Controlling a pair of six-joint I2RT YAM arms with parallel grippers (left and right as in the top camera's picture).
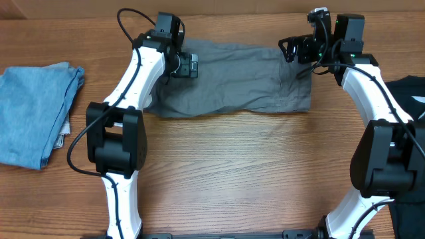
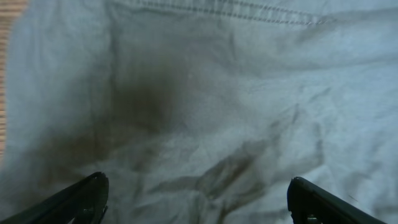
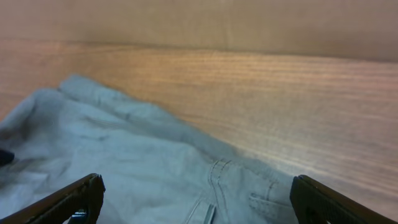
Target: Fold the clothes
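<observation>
Overhead view: the grey shorts (image 1: pixel 239 79) lie flat on the far half of the bench (image 1: pixel 232 172), stretched left to right as a long band, with their near edge fairly straight. The left end effector (image 1: pixel 191 66) hangs over the band's left end and the right end effector (image 1: pixel 288 50) over its far right corner, by the waist. Well off to the left lies a folded light-blue garment (image 1: pixel 36 113), and a black shirt (image 1: pixel 413 93) shows at the right edge; neither touches the shorts.

In the left wrist view both fingers (image 2: pixel 84 198) stand wide apart above wrinkled cloth with nothing between them, and a stitched seam (image 2: pixel 249 11) runs along the top. The right wrist view shows the same: jaws spread wide, empty, with the waistband end of the shorts (image 3: pixel 249 186) below and bare wood beyond it. So both end effectors are fully open and hold nothing.

Judging from how the cloth lies, the lengthwise fold looks laid down and the task is at the point between folds. The band is too long to count as finished, so the next move probably calls for a crosswise fold: pinch the band at its two opposite ends, one gripper at each, lift just enough to clear the cloth, carry one end over to meet the other, and set it down with the edges lined up
</observation>
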